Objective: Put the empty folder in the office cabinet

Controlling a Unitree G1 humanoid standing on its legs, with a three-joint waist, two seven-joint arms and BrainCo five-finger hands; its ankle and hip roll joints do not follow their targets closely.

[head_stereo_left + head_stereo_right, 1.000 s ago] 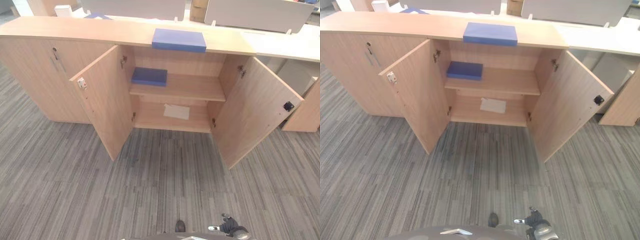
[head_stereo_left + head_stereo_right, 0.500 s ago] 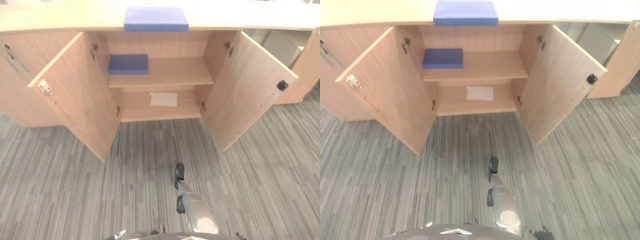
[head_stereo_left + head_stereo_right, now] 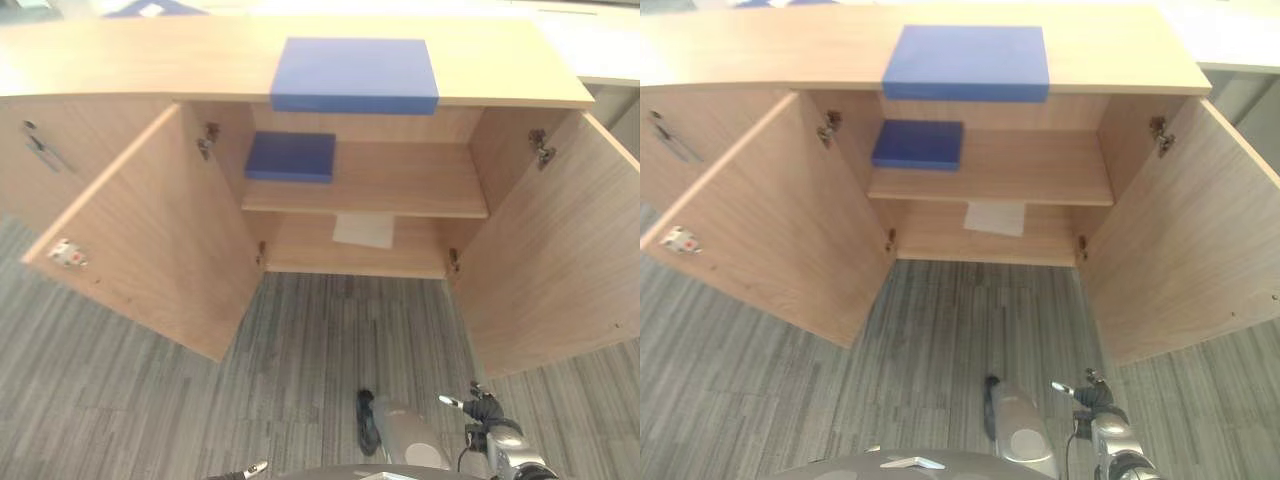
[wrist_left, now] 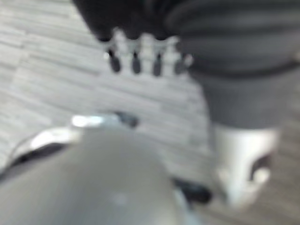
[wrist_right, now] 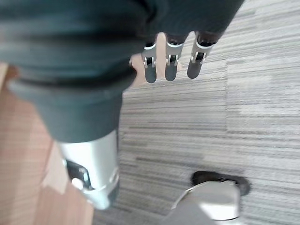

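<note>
closer view of cabinet [image 3: 120, 75]

You have a flat blue folder [image 3: 354, 74] lying closed on the cabinet [image 3: 130, 60] top, its front edge just over the open compartment. The wooden cabinet stands with both doors swung wide; a second blue folder [image 3: 291, 156] lies flat at the upper shelf's left end.

Silver fingers [image 5: 171, 63] with dark tips; dark ribbed wrist covers; silver-grey arms.

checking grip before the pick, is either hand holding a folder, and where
Nothing is held. Both the left hand and right hand hang open; the folder lies on the cabinet.
</note>
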